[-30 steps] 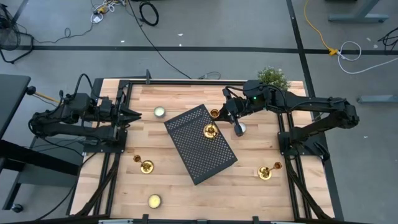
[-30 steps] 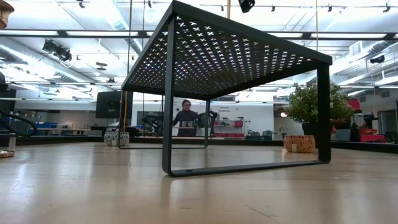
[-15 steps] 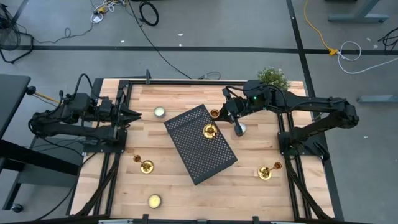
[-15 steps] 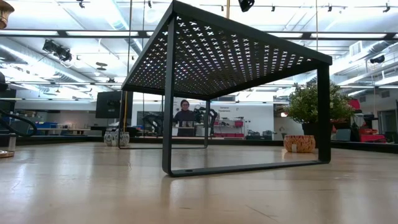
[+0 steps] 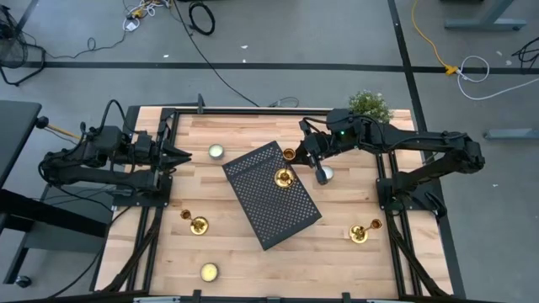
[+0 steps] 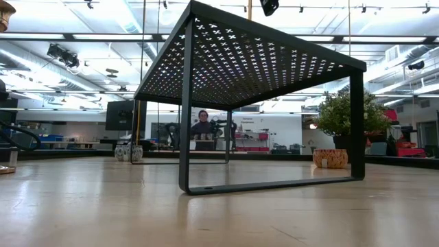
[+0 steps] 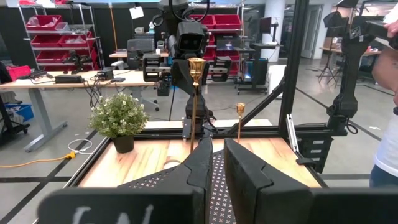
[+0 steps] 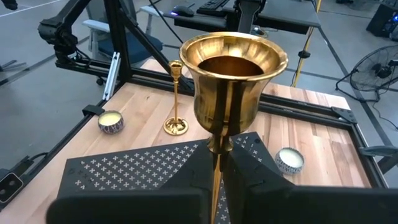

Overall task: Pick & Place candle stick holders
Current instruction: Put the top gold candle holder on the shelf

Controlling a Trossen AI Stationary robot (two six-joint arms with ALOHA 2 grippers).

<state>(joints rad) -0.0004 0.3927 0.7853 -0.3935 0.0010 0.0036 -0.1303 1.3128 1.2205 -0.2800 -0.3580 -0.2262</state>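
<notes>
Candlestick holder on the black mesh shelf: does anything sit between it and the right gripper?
No. The right gripper is already at the candlestick holder standing on the black mesh shelf, its fingers closed around the thin stem just under the cup. Nothing visible lies between them.

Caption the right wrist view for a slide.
Right gripper holds a brass candle stick holder by its stem above the black perforated stand; a second holder stands on the table beyond.

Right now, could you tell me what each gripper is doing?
Left gripper: slightly open, empty, parked at the table's left edge.
Right gripper: shut on a candle stick holder.
</notes>
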